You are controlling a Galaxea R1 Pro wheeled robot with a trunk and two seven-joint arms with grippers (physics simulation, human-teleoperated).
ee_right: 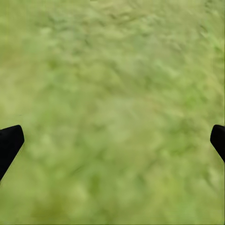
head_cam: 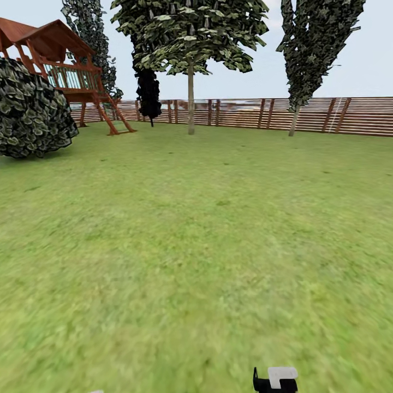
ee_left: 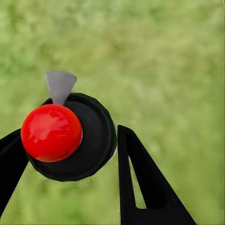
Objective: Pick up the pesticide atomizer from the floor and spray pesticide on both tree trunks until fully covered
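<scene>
In the left wrist view the pesticide atomizer [ee_left: 96,140] sits between my two black fingers, seen from above: a round dark body, a glossy red top [ee_left: 50,132] and a grey nozzle [ee_left: 60,86]. My left gripper [ee_left: 70,132] is shut on it, over blurry green grass. My right gripper [ee_right: 112,140] is open, its black fingertips [ee_right: 9,143] far apart above bare grass. The garden lawn [head_cam: 196,245] stretches ahead to the brown slat fence [head_cam: 327,115]. The thick mottled tree trunks are out of view.
A leafy tree on a thin pale trunk [head_cam: 191,103] and a narrower one [head_cam: 295,117] stand far off by the fence. A dark cypress [head_cam: 148,93], a round bush [head_cam: 33,112] and a red-brown play tower [head_cam: 71,76] are at the far left. A black-and-white arm part [head_cam: 275,379] shows at the bottom edge.
</scene>
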